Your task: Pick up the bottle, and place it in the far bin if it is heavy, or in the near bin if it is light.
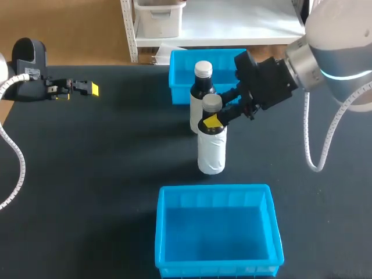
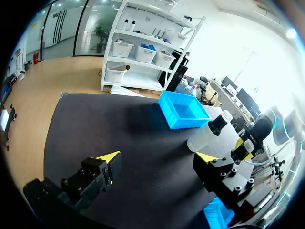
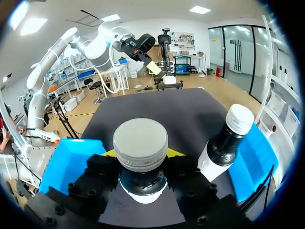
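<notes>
Clamping bottle at neck with right gripper, just beyond near bin, likely for weight check. Holding left gripper wide open, well apart.

- The bench is covered in plain black.
- The near bin and the far bin are both coloured bright blue.
- The grey-capped bottle is wrapped in white below a dark neck.
- The white-capped bottle is seen dark at the shoulder and white beneath.
- The jaws of both arms are finished in black and tipped with bright yellow.
</notes>
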Action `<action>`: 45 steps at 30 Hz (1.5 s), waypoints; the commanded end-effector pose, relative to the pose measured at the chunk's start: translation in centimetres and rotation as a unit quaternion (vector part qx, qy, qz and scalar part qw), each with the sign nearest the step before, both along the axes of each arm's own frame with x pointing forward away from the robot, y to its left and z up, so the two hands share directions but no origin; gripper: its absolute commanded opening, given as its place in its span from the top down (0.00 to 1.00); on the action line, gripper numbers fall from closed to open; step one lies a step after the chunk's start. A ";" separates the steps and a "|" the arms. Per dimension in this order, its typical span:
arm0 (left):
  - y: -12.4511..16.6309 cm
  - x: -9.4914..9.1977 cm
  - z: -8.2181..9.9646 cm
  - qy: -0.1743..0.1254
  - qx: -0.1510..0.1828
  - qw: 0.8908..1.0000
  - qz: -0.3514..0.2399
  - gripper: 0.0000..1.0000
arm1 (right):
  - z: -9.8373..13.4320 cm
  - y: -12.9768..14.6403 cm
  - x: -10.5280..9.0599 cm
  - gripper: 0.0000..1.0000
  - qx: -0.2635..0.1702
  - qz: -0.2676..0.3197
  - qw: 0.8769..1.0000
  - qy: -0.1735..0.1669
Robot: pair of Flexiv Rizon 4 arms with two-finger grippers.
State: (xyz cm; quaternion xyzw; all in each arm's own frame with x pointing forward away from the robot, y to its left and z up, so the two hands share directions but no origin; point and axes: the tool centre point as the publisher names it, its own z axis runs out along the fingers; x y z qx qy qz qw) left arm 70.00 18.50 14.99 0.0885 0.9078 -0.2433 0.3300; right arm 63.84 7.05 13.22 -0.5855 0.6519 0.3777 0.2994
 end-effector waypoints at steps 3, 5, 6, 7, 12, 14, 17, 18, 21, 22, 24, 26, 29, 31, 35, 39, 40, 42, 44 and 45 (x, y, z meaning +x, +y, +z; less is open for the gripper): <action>0.0 0.0 0.0 0.000 0.000 1.000 0.000 0.00 | 1.0 -1.2 0.1 0.73 -0.002 -0.010 1.000 -0.004; 0.0 0.0 0.0 0.000 0.000 1.000 0.000 0.00 | 1.2 -1.7 0.3 0.73 -0.002 -0.015 1.000 -0.004; 0.0 0.0 0.0 0.000 0.000 1.000 0.000 0.00 | 1.3 -2.0 0.4 0.74 -0.002 -0.019 1.000 -0.004; 0.0 0.0 0.0 0.000 0.000 1.000 0.000 0.00 | 1.4 -2.3 0.5 0.74 -0.002 -0.022 1.000 -0.003; 0.0 0.0 0.0 0.000 0.000 1.000 0.000 0.00 | 1.5 -4.2 1.2 0.74 -0.008 -0.044 0.999 -0.002; 0.0 0.0 0.0 0.000 0.000 1.000 0.000 0.00 | 1.5 -5.2 1.6 0.75 -0.011 -0.056 0.998 -0.002; 0.0 0.0 0.0 0.000 0.000 1.000 0.000 0.00 | 1.5 -6.8 2.0 0.76 -0.018 -0.075 0.997 -0.004; 0.0 0.0 0.0 0.000 0.000 1.000 0.000 0.00 | 1.6 -7.4 2.2 0.77 -0.020 -0.081 0.996 -0.003; 0.0 0.0 0.0 0.000 0.000 1.000 0.000 0.00 | 1.8 -9.2 2.6 0.79 -0.025 -0.098 0.995 -0.004; 0.0 0.0 0.0 0.000 0.000 1.000 0.000 0.00 | 1.9 -9.6 2.7 0.79 -0.025 -0.101 0.995 -0.004; 0.0 0.0 0.0 0.000 0.000 1.000 0.000 0.00 | 2.2 -10.4 2.8 0.78 -0.027 -0.102 0.994 -0.007; 0.0 0.0 0.0 0.000 0.000 1.000 0.000 0.00 | 2.5 -11.3 2.9 0.75 -0.026 -0.096 0.995 -0.008; 0.0 0.0 0.0 0.000 0.000 1.000 0.000 0.00 | 2.9 -12.4 3.0 0.81 -0.023 -0.086 0.996 -0.008; 0.0 0.0 0.0 0.000 0.000 1.000 0.000 0.00 | 3.2 -13.2 3.0 1.00 -0.022 -0.083 0.996 -0.007; 0.0 0.0 0.0 0.000 0.000 1.000 0.000 0.00 | 4.0 -14.7 2.7 0.99 -0.028 -0.077 0.997 -0.006; 0.0 0.0 0.0 0.000 0.000 1.000 0.000 0.00 | 4.6 -16.0 2.4 0.92 -0.030 -0.069 0.997 -0.001; 0.0 0.0 0.0 0.000 0.000 1.000 0.000 0.00 | 4.8 -16.3 2.4 0.91 -0.029 -0.065 0.997 0.002; 0.0 0.0 0.0 0.000 0.000 1.000 0.000 0.00 | 5.0 -16.9 2.2 0.89 -0.029 -0.054 0.998 0.002; 0.0 0.0 0.0 0.000 0.000 1.000 0.000 0.00 | 5.2 -17.4 2.2 0.93 -0.028 -0.042 0.999 0.004; 0.0 0.0 0.0 0.000 0.000 1.000 0.000 0.00 | 5.3 -17.7 2.2 0.93 -0.027 -0.036 0.999 0.006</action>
